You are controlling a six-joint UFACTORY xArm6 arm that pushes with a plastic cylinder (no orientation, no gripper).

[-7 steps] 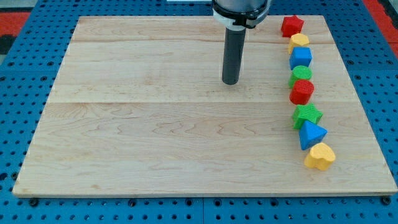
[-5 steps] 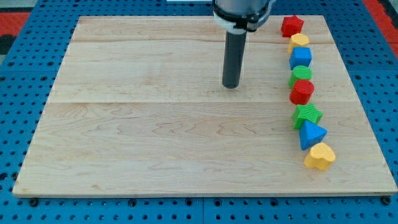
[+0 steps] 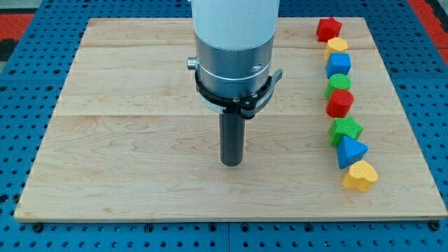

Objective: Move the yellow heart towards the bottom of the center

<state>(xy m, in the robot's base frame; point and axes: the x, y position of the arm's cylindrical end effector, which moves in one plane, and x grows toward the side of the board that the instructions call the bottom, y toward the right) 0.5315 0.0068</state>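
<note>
The yellow heart point(image 3: 360, 176) lies at the view's lower right of the wooden board point(image 3: 126, 161), last in a column of blocks. My tip point(image 3: 231, 163) rests near the bottom centre of the board, far to the left of the heart and touching no block. Above the heart sit a blue triangular block point(image 3: 350, 150), a green star point(image 3: 346, 129), a red round block point(image 3: 340, 103), a green block point(image 3: 338, 85), a blue block point(image 3: 339, 65), a yellow block point(image 3: 337, 47) and a red block point(image 3: 328, 29).
The arm's wide grey and white body point(image 3: 234, 49) hangs over the board's upper centre and hides that part. A blue pegboard point(image 3: 21, 105) surrounds the board.
My tip has moved from the upper centre of the board down and slightly left to the lower centre. The arm's body has come into view. No block has moved.
</note>
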